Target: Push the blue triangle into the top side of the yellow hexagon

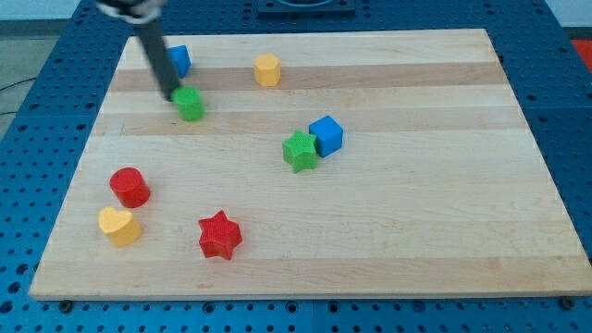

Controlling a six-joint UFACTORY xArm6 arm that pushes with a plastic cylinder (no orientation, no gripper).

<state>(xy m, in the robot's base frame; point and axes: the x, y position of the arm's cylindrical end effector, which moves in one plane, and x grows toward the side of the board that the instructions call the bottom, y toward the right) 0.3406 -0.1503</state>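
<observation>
The blue triangle (179, 60) lies near the view's top left, partly hidden behind my dark rod. The yellow hexagon (267, 69) sits to its right near the top edge, well apart from it. My tip (173, 94) rests on the board just below the blue triangle and touches or nearly touches the left side of a small green block (191, 104).
A green star (300, 151) and a blue cube (326, 135) touch each other mid-board. A red cylinder (130, 187), a yellow heart (119, 226) and a red star (219, 235) lie at the lower left. The wooden board (416, 213) sits on a blue perforated table.
</observation>
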